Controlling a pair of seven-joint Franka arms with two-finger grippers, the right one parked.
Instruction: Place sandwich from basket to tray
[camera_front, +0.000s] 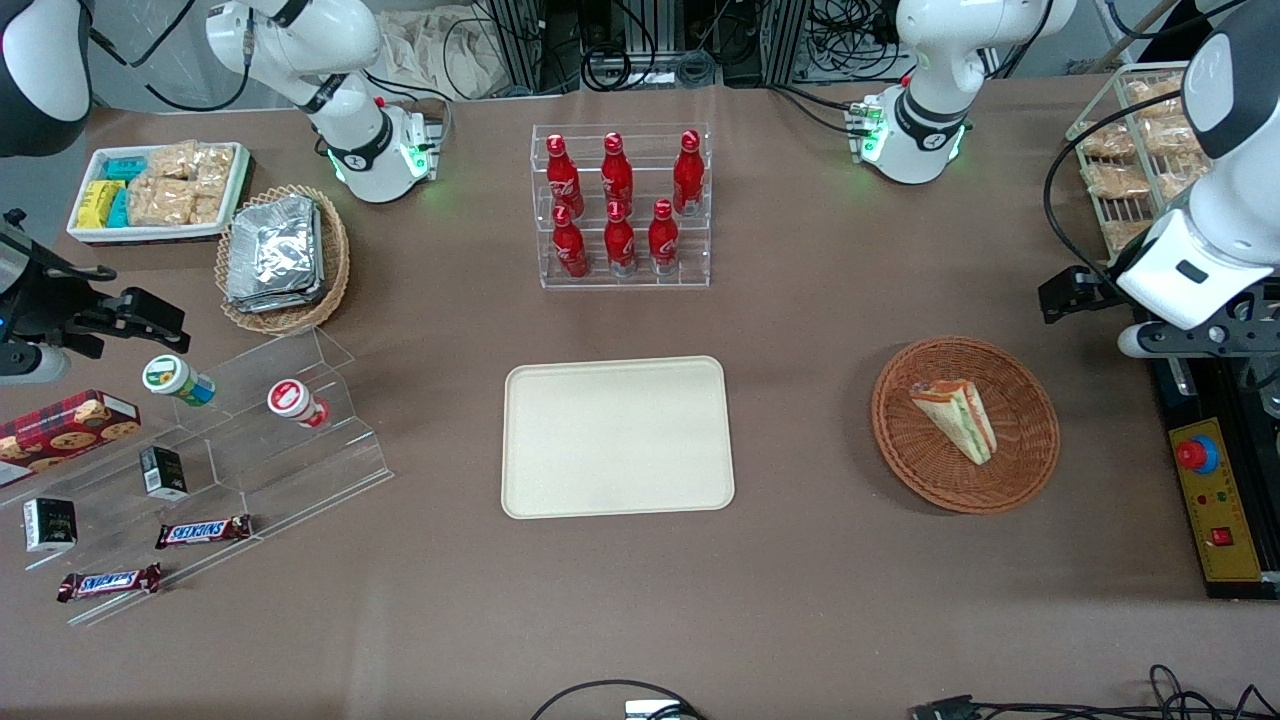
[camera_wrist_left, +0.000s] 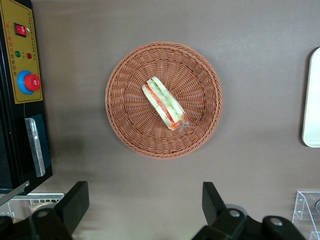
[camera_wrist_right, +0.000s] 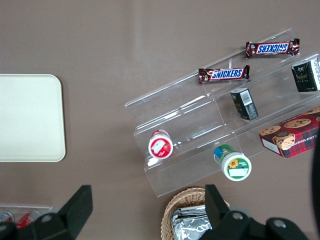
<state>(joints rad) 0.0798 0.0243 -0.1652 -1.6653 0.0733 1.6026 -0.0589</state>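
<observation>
Above basket (camera_wrist_left: 164, 100) w/ sandwich (camera_wrist_left: 165, 103), gripper (camera_wrist_left: 145, 202) hangs wide, holding nothing; tray (camera_front: 617, 436) bare.

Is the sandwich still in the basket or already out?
In. The sandwich lies on its side inside the basket; the tray holds nothing. The end effector, open, hangs above the basket, holding nothing.

1. bright, even overhead light falls on the brown desk (camera_front: 820, 420); colours look clear.
2. soft shadows lie beside the tray (camera_front: 617, 437) and the basket (camera_front: 966, 423).
3. glare shines off the foil packets (camera_front: 274, 253) and the clear acrylic shelf (camera_front: 250, 440).
4. the claw (camera_wrist_left: 145, 212), close to the wrist camera, looks dark and slightly blurred.
</observation>
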